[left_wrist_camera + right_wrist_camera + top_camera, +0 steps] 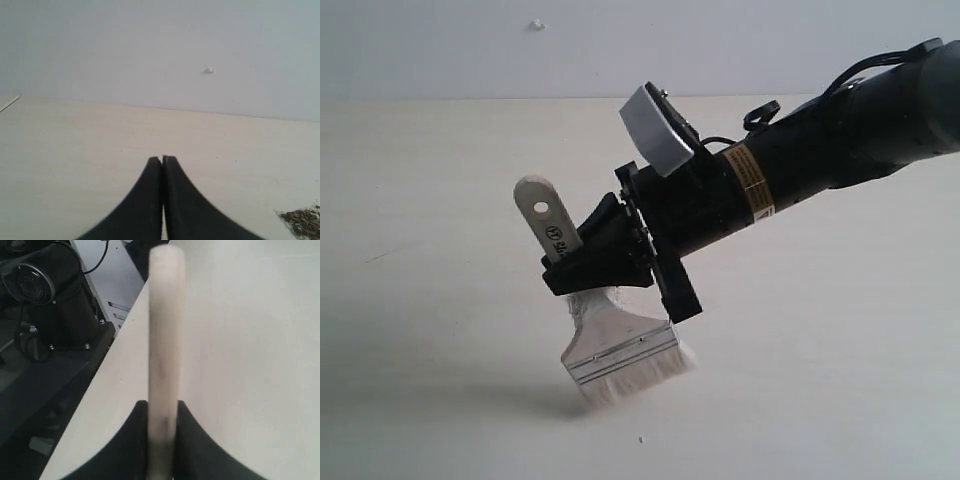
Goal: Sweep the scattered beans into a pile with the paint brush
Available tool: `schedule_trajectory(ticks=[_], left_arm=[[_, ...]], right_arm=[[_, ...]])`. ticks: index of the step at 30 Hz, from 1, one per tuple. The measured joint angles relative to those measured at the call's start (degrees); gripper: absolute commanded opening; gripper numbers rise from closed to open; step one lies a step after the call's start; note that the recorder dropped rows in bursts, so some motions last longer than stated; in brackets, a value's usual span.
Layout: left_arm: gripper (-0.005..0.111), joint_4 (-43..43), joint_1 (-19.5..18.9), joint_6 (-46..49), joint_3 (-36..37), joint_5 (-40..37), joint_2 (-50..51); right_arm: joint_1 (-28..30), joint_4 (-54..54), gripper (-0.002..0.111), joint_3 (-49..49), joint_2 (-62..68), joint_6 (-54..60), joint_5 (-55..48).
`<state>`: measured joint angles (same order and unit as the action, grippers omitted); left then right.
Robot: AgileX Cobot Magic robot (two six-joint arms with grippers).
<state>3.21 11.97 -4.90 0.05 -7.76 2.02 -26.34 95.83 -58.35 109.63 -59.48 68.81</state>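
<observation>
The paint brush (620,348) hangs tilted in the exterior view, its off-white bristles (642,378) touching or just above the pale table (840,330) and its holed handle end pointing up and left. My right gripper (565,270) is shut on the handle, which also shows as a pale bar (165,340) between the fingers (195,440) of my right gripper (162,405). A dense patch of reddish-brown beans (303,221) lies at the corner of the left wrist view, off to one side of my left gripper (162,159), which is shut on nothing. One dark speck (641,438) lies near the bristles.
A pale grey wall (440,40) bounds the table's far side. In the right wrist view the table edge (107,375) runs diagonally, with black equipment (45,295) and cables beyond it. The left arm does not show in the exterior view.
</observation>
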Motion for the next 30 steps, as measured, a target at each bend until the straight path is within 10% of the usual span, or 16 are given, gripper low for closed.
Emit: schedule_trajectory(ticks=[30], left_arm=[[0.0, 0.0, 0.0, 0.0, 0.0, 0.0, 0.0]], right_arm=[[-3.6, -5.7, 0.0, 6.1, 1.1, -4.3, 0.4]])
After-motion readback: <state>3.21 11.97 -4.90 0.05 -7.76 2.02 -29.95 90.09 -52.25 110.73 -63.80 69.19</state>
